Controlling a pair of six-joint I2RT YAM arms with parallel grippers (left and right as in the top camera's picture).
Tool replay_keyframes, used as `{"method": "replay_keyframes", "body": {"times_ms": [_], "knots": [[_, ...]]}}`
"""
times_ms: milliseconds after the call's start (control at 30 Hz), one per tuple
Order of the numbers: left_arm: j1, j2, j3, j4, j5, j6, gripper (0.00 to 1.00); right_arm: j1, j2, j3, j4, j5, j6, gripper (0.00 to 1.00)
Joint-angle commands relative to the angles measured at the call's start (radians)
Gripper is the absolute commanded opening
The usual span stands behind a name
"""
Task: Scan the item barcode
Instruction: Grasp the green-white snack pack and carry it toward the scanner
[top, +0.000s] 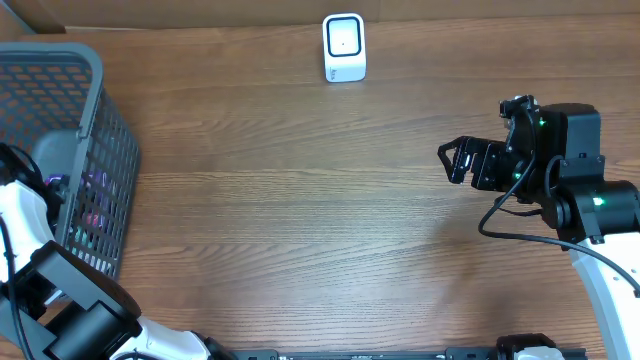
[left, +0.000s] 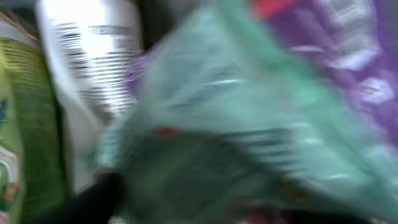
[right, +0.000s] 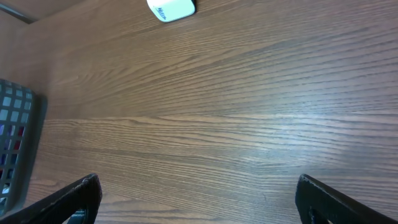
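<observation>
My left arm reaches down into the grey mesh basket at the table's left edge. The left wrist view is very blurred. A teal-green see-through packet fills it, pressed close to my left gripper, of which only one dark finger shows. A white bottle with printed lines lies beside the packet. Whether the jaws hold the packet cannot be told. The white scanner stands at the back of the table. My right gripper hovers open over bare wood, nothing between its fingers.
The basket also holds a purple packet and a green packet. In the right wrist view the scanner is at the top and the basket's corner at the left.
</observation>
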Motion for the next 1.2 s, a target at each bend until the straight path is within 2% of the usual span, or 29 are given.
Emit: {"method": "replay_keyframes", "body": {"times_ms": [0, 33, 133, 233, 533, 733, 933, 1167], "knots": [[-0.001, 0.009, -0.031, 0.008, 0.026, 0.008, 0.17, 0.005, 0.001, 0.019, 0.004, -0.002, -0.005, 1.00], [0.000, 0.009, -0.030, 0.008, 0.026, 0.008, 0.04, 0.005, 0.001, 0.019, 0.005, -0.001, -0.005, 1.00], [0.000, 0.008, -0.014, 0.000, 0.027, 0.008, 0.04, 0.005, 0.001, 0.019, 0.006, -0.001, -0.005, 1.00], [-0.001, -0.003, 0.076, -0.075, 0.036, 0.008, 0.04, 0.005, 0.001, 0.019, 0.006, -0.001, -0.005, 1.00], [-0.029, -0.060, 0.610, -0.318, 0.162, 0.008, 0.04, 0.005, 0.001, 0.019, 0.005, -0.001, -0.005, 1.00], [-0.110, -0.114, 0.848, -0.370, 0.199, 0.025, 0.04, 0.005, 0.001, 0.019, 0.005, -0.001, -0.005, 1.00], [-0.348, -0.168, 0.873, -0.401, 0.227, 0.121, 0.04, 0.005, 0.001, 0.019, 0.005, -0.001, -0.005, 1.00], [-0.671, -0.122, 0.798, -0.476, 0.220, 0.131, 0.04, 0.005, 0.001, 0.019, 0.005, -0.001, -0.005, 1.00]]}}
